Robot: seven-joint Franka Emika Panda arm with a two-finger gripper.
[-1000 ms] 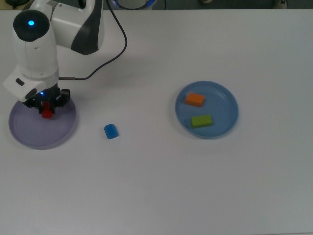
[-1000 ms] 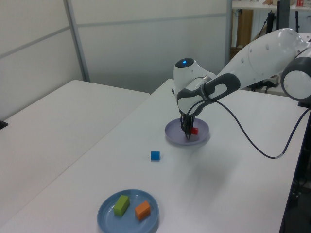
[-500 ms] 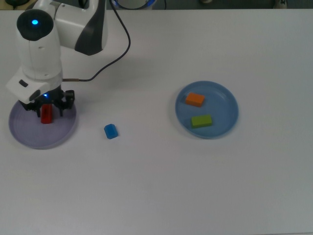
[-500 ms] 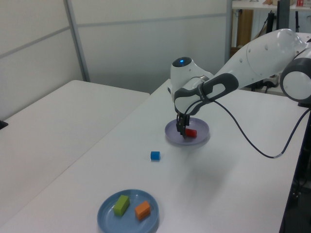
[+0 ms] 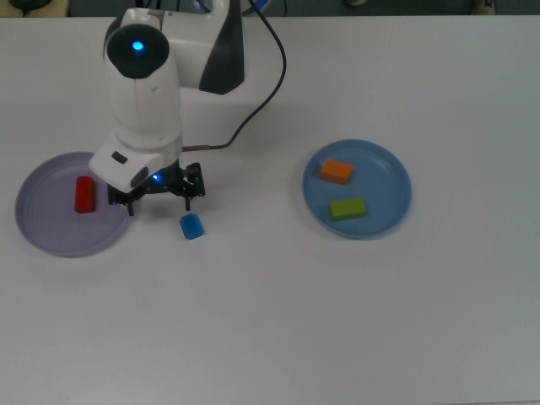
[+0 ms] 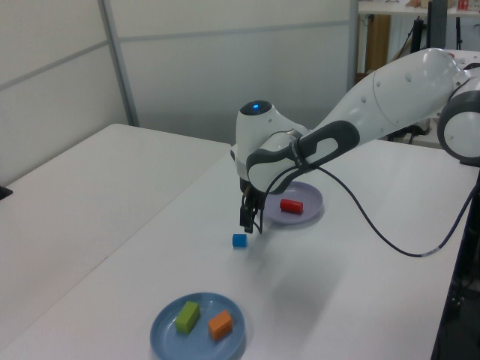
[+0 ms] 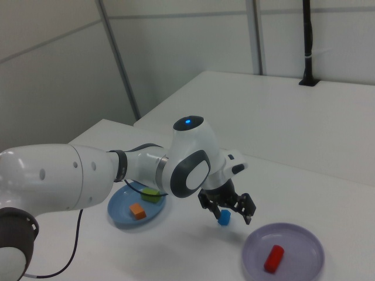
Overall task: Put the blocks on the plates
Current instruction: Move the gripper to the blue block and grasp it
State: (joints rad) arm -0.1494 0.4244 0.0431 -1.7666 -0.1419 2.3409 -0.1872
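The red block (image 5: 84, 193) (image 6: 292, 205) (image 7: 273, 258) lies on the lavender plate (image 5: 51, 232) (image 6: 311, 214) (image 7: 304, 241). On the table between the two plates sits the blue block (image 5: 191, 226) (image 6: 239, 240) (image 7: 224, 220). My gripper (image 5: 159, 196) (image 6: 250, 219) (image 7: 227, 211) hangs open and empty just above it, slightly to the top view's left of the block. The orange block (image 5: 337, 171) (image 6: 220, 324) (image 7: 137, 211) and the green block (image 5: 348, 208) (image 6: 187, 316) (image 7: 151, 194) rest on the blue plate (image 5: 390, 173) (image 6: 161, 334) (image 7: 117, 218).
A black cable (image 5: 253, 110) (image 6: 375, 225) trails from the arm across the white table. In the left view a second white table (image 6: 90, 180) stands alongside with a narrow gap between the two. The arm's white body (image 5: 143, 93) rises over the table's back left in the top view.
The gripper has left the red block lying on the lavender plate and swung to the top view's right, arriving open over the blue block.
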